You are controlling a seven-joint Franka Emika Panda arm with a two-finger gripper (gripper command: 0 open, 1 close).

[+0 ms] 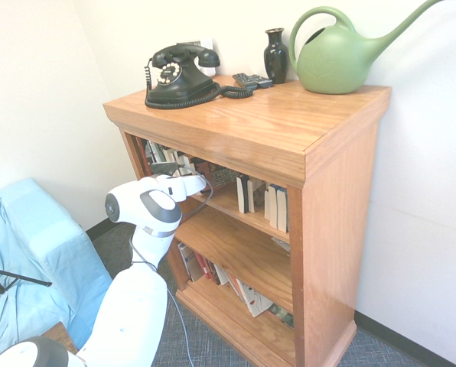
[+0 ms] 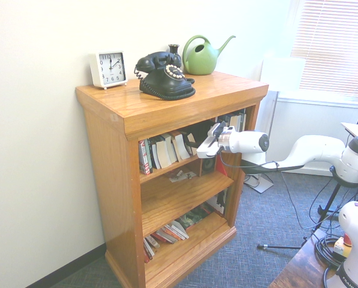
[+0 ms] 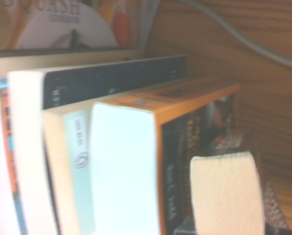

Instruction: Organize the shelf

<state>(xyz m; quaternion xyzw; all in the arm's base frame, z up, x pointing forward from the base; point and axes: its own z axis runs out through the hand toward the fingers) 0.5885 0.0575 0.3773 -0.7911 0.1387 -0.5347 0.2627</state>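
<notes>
The shelf (image 1: 312, 138) (image 2: 167, 108) is a honey-coloured oak bookcase with three tiers, the middle one nearly empty. My gripper (image 1: 203, 182) (image 2: 201, 149) reaches into the top tier, at the row of leaning books (image 2: 164, 150). More upright books (image 1: 251, 195) stand further along that tier. In the wrist view, page edges of several books fill the picture, among them an orange-covered book (image 3: 185, 98). A cream-paged book (image 3: 227, 196) rises from the wrist picture's bottom edge; the exterior views do not show whether it is held.
On the top board stand a black rotary phone (image 1: 178, 76), a green watering can (image 1: 343, 53), a dark vase (image 1: 275, 55) and a white clock (image 2: 108, 69). Slumped books (image 1: 243, 294) lie on the bottom tier. A blue-covered seat (image 1: 29, 252) is beside the arm.
</notes>
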